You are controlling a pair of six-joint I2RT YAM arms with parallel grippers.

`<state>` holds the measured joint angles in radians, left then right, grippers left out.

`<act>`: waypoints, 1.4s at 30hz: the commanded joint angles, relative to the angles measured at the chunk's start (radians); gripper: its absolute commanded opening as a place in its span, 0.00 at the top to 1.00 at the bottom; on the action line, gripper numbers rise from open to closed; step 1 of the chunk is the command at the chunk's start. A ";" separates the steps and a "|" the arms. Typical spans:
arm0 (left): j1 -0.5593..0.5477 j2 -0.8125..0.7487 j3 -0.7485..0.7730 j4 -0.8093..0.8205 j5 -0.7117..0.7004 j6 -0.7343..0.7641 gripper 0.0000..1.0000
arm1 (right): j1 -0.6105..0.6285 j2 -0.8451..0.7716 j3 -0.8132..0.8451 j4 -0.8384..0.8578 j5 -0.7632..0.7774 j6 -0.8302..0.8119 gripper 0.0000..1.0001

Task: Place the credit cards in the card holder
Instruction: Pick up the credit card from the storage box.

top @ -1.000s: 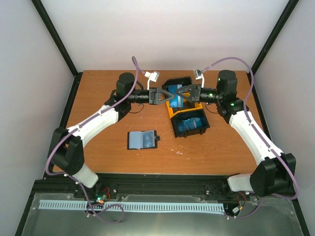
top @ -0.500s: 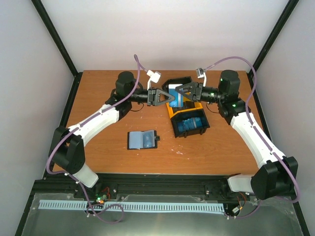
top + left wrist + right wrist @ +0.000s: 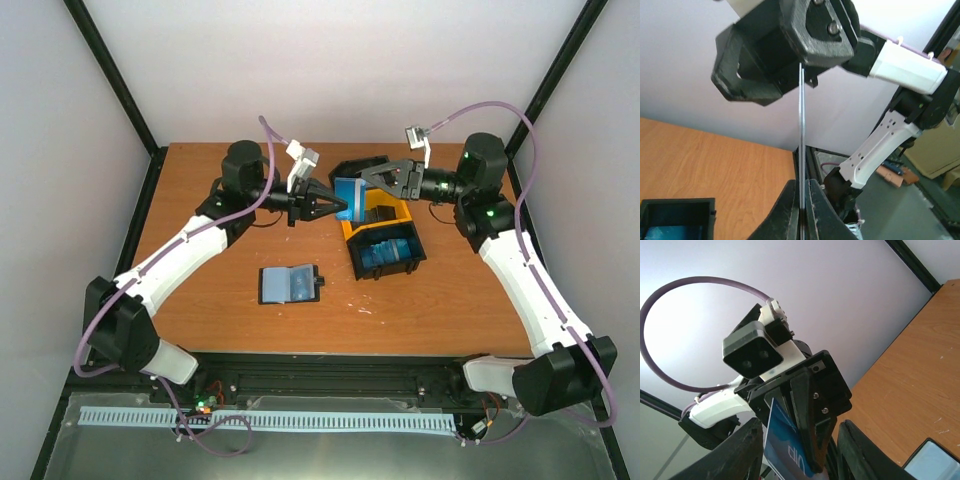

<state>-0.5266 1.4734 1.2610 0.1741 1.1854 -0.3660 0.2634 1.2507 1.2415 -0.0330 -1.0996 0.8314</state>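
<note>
Between fingers of left gripper (image 3: 340, 208): one blue credit card (image 3: 349, 194), pinched tight, upright, clear of table (image 3: 200, 290). Facing it from opposite side: right gripper (image 3: 370, 182), jaws spread wide around card's free end; contact not discernible. Beneath both tips: black-and-yellow tray (image 3: 352, 238), more blue cards (image 3: 385, 254) in its compartment nearest bases. Base-ward and slightly left of left gripper: card holder (image 3: 290, 284), lying open, well apart from both.
</note>
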 commanded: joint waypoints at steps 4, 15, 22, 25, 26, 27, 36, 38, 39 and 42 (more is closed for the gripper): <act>-0.003 -0.016 0.085 -0.197 0.021 0.310 0.99 | -0.003 0.035 0.145 -0.362 -0.059 -0.241 0.59; -0.003 -0.008 0.093 -0.222 0.087 0.343 0.99 | -0.004 0.045 0.140 -0.421 -0.064 -0.310 0.66; -0.003 -0.010 0.090 -0.251 0.132 0.422 0.99 | -0.003 0.077 0.152 -0.470 -0.064 -0.333 0.72; -0.003 -0.014 0.087 -0.269 0.135 0.472 0.99 | -0.004 0.089 0.159 -0.488 -0.075 -0.337 0.73; -0.003 -0.016 0.087 -0.278 0.129 0.488 0.99 | -0.004 0.095 0.161 -0.493 -0.078 -0.337 0.73; -0.003 -0.017 0.086 -0.288 0.126 0.504 1.00 | -0.004 0.098 0.165 -0.503 -0.078 -0.341 0.73; -0.003 -0.018 0.087 -0.365 0.089 0.588 0.99 | -0.004 0.119 0.172 -0.536 -0.100 -0.345 0.73; -0.003 -0.018 0.087 -0.372 0.086 0.597 0.99 | -0.004 0.120 0.172 -0.539 -0.101 -0.346 0.73; -0.003 -0.017 0.087 -0.376 0.086 0.603 0.99 | -0.004 0.122 0.170 -0.540 -0.105 -0.348 0.72; -0.003 -0.018 0.084 -0.381 0.087 0.620 0.99 | -0.003 0.125 0.168 -0.542 -0.112 -0.345 0.72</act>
<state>-0.5220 1.4727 1.3052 -0.2268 1.2209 0.1684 0.2623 1.3552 1.4017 -0.5381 -1.2255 0.4950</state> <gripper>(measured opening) 0.020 0.281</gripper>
